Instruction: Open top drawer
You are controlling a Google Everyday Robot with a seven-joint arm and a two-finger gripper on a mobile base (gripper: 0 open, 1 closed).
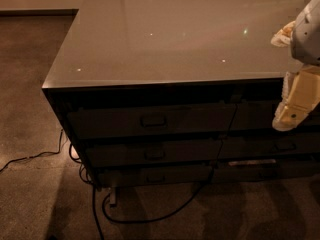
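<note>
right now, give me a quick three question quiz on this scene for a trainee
1. True or false: the top drawer is already pulled out.
2. Where is the gripper? A left edge, B right edge, C centre.
3. Fill in: a black ___ lies on the floor below the drawers.
Key: 1 false, it is shut. 2 B, well right of the drawer's handle. 3 cable.

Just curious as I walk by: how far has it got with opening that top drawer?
Nothing looks done: the top drawer sits shut. The end effector hangs at the right, well off its central handle. Reaching the handle and pulling remain.
</note>
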